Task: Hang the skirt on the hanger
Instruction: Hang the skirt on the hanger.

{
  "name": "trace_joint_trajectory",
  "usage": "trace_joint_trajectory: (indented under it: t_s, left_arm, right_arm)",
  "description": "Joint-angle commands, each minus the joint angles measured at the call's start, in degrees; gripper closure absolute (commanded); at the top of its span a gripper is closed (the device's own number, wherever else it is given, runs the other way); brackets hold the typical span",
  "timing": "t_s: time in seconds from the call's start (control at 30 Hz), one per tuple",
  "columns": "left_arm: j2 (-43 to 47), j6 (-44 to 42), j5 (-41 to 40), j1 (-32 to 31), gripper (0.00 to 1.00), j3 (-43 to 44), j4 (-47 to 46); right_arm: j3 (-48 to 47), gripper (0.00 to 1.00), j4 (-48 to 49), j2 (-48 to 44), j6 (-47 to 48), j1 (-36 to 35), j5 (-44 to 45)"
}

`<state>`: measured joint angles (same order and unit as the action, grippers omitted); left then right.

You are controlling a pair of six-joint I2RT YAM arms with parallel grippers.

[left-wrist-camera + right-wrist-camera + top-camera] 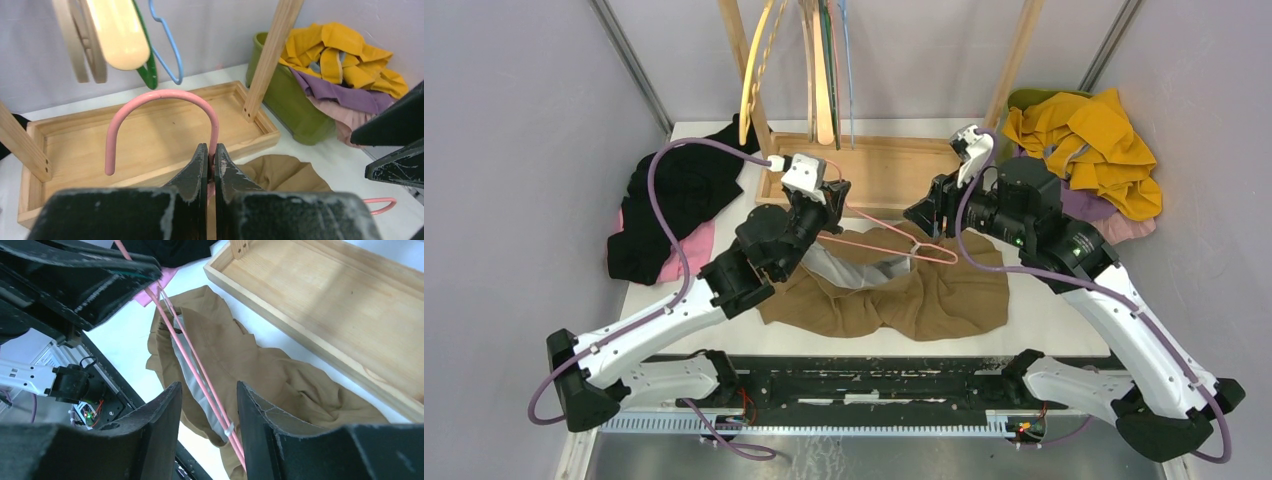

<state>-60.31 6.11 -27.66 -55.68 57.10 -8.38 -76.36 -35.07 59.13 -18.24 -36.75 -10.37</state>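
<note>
The left hand [211, 159] is clamped tight on the thin pink wire hanger [160, 93], right at the neck under the hook, holding it well above the desk [1049, 315]. The right hand [207, 390] has its jaws apart, clear of the hanger's shoulder wires, gripping nothing. The crumpled tan fabric skirt [944, 300] lies on the desk under the hanger, just in front of the shallow wooden tray [894, 170], with grey lining showing at the waist. My take: I'd send the right hand down to pinch just one layer of the waist edge and pull it over the hanger's end while the left hand holds steady. Grab both layers and the opening closes up.
</note>
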Motion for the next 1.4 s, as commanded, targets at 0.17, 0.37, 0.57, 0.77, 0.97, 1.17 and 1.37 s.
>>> trace_joint_trajectory:
  t_s: [0.17,0.37,0.57,0.77,0.97,1.17,1.37]
  left_arm:
    - [-1.6,4.4,9.0,0.0,0.96,9.0,6.0]
    - [-3.1,5.9,12.0,0.0,0.96,11.2,6.7]
    - [-4.1,7.1,13.1,0.0,0.96,12.3,6.5]
    - [-4.6,8.0,14.2,0.0,0.96,13.1,5.9]
    - [-5.0,8.6,14.7,0.0,0.96,13.7,5.2]
    - [-5.3,9.0,15.3,0.0,0.96,14.3,5.1]
    - [-5.2,9.3,15.7,0.0,0.96,15.0,5.3]
  right_arm:
    - [-7.6,0.49,-2.8,5.0,7.6,-3.4,-3.7]
    - [-8.8,0.49,-0.4,7.9,7.5,-8.0,2.3]
    - [-5.0,0.49,8.7,8.2,5.0,-8.9,0.9]
    - [0.3,0.49,16.3,7.7,3.2,-9.5,3.4]
    - [3.5,0.50,20.1,8.2,2.4,-10.1,5.7]
    - [7.3,0.54,25.8,6.4,0.9,-10.1,8.7]
    - [7.2,0.77,25.9,6.9,0.7,-10.1,10.1]
